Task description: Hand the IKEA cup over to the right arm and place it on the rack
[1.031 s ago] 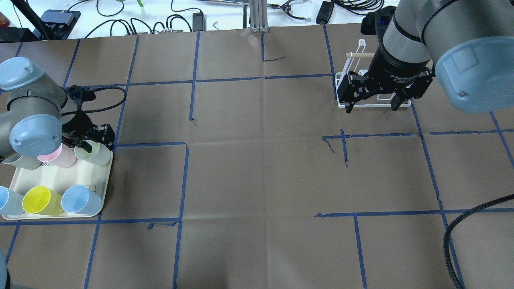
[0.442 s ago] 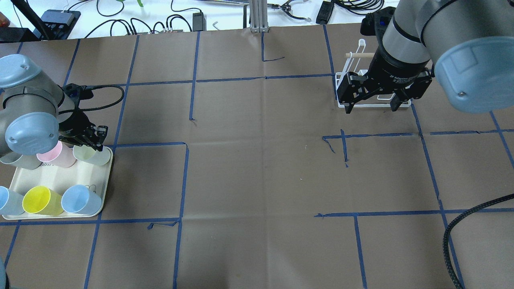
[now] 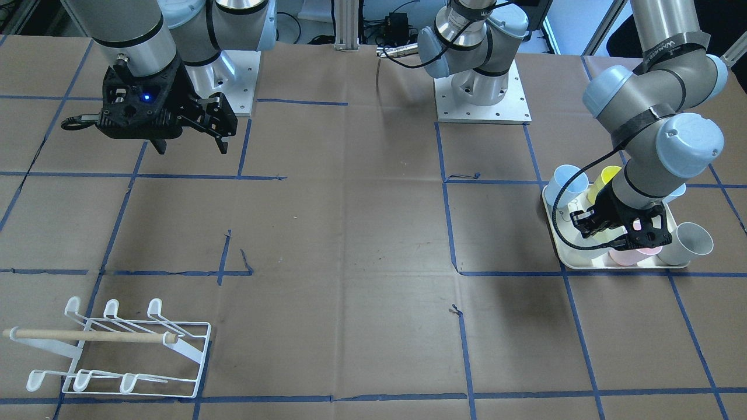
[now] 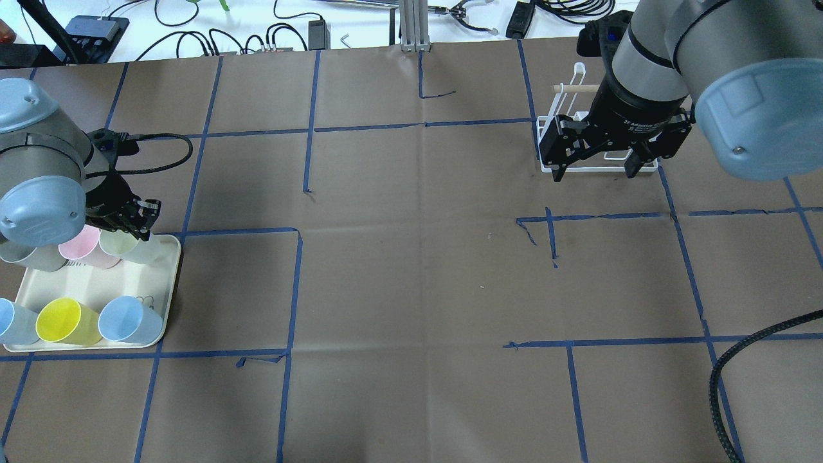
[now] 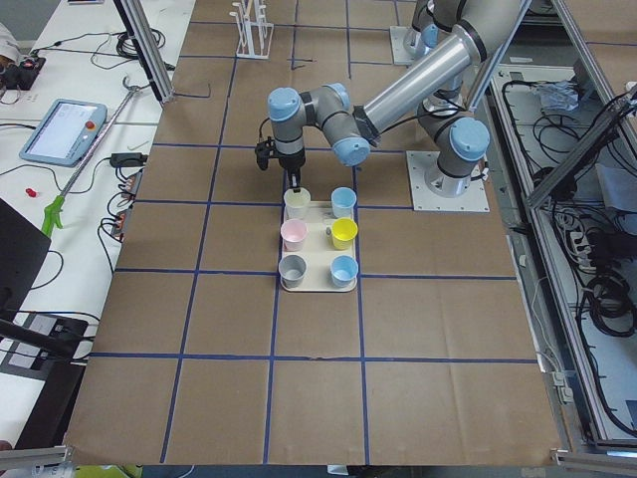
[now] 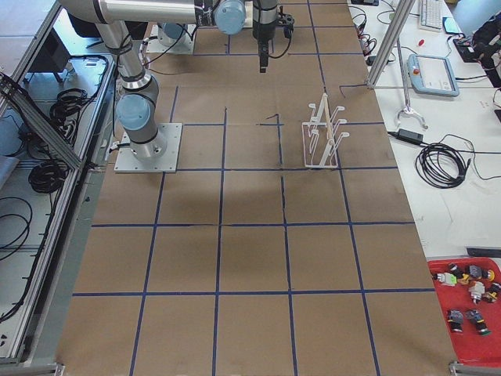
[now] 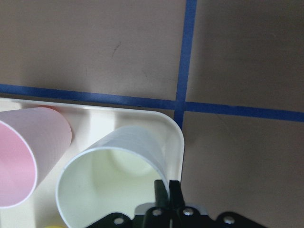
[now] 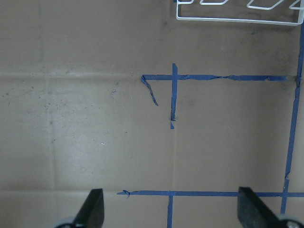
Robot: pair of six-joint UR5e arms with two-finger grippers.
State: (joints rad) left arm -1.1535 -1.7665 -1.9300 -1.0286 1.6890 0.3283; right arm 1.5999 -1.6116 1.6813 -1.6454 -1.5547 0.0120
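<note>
The pale green cup [image 4: 119, 243] stands at the tray's far right corner, next to a pink cup [image 4: 80, 247]. My left gripper [image 4: 133, 230] is shut on its rim; in the left wrist view the fingertips [image 7: 167, 189] pinch the wall of the cup [image 7: 104, 185]. The cup leans a little in the overhead view. My right gripper [image 4: 595, 168] is open and empty, hovering above the table just in front of the white wire rack [image 4: 566, 122]. The rack also shows in the front view [image 3: 117, 350] with its wooden dowel.
The cream tray [image 4: 128, 283] also holds a grey cup [image 4: 32, 257], a yellow cup [image 4: 61, 321], a blue cup [image 4: 125, 319] and a light blue cup [image 4: 9, 321]. Blue tape lines cross the brown table. Cables lie beyond the far edge.
My left gripper has closed on the pale green cup's rim and shifted left, taking the cup's top with it. The right arm has not moved.
</note>
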